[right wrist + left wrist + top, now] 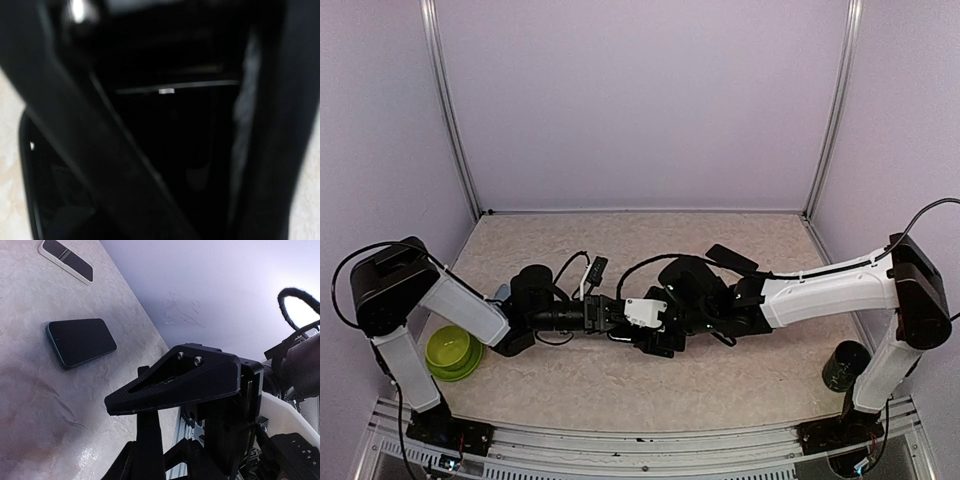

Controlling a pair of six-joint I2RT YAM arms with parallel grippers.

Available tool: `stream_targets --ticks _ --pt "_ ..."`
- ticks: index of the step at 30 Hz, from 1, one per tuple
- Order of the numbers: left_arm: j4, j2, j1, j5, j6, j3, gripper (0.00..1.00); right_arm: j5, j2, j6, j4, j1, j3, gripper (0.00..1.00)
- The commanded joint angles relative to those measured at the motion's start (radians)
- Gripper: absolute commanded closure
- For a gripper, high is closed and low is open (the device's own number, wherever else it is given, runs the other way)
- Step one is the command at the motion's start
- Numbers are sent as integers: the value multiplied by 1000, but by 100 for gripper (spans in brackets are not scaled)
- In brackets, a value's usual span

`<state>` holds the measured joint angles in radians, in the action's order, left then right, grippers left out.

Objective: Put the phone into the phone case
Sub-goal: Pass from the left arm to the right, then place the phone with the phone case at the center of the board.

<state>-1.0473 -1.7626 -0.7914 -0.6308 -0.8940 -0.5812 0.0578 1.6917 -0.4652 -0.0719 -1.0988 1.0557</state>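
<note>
The phone [80, 341], dark with a teal rim, lies flat on the table, apart from both grippers; in the top view it is the dark slab [732, 258] at the back right. My two grippers meet tip to tip at mid-table. The left gripper [610, 316] [120, 427] has its fingers parted, with a dark upright strip between them. The right gripper [662, 325] [165, 150] sits over a black, round-cornered thing, probably the phone case [655, 347] [32, 200]. The right wrist view is dark and blurred, so any grip is hidden.
A green bowl [453, 352] stands by the left arm's base and a dark cup [845, 365] by the right arm's base. A white-rimmed flat device [67, 259] lies beyond the phone. A small black and white wrist camera sits behind the left gripper.
</note>
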Motion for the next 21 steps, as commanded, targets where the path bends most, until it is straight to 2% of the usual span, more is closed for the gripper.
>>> stream_targets --ticks 1,11,21 --pt "-31 51 10 2 27 17 65 20 2 19 12 0 29 38" --pt "-22 91 34 30 39 55 45 37 -11 31 6 36 17 41" --pt "1 134 64 69 50 88 33 38 -14 52 19 101 10 41"
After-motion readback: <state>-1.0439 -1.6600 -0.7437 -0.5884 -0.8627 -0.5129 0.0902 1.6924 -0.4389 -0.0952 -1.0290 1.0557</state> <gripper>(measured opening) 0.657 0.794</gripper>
